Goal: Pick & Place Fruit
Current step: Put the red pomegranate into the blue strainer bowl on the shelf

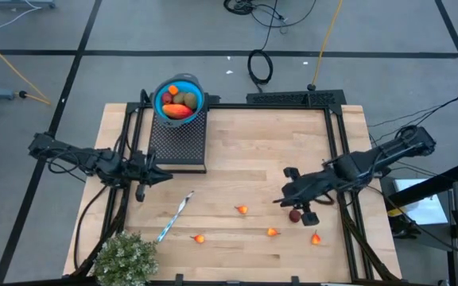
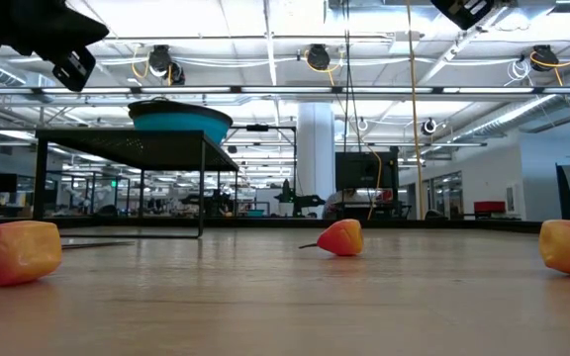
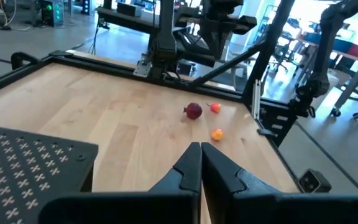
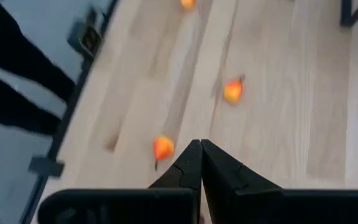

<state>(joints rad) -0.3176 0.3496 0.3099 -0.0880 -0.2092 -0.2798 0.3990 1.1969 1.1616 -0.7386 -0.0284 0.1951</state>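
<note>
I counted four tiny orange bits [image 1: 242,210] scattered across the table [image 1: 245,135] and one dark red ball [image 1: 294,215] just beside my right gripper [image 1: 279,200], whose fingers were clenched on nothing. The rest of the fruit [image 1: 179,104] sat in the blue bowl [image 1: 188,80]. My left gripper [image 1: 168,175] hovered clenched, empty, near the knife [image 1: 175,215].

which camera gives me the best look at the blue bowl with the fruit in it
The high view: it looks straight down into the blue bowl on the black stand, showing the fruit inside. The low view shows only its side. Neither wrist view shows it.
</note>
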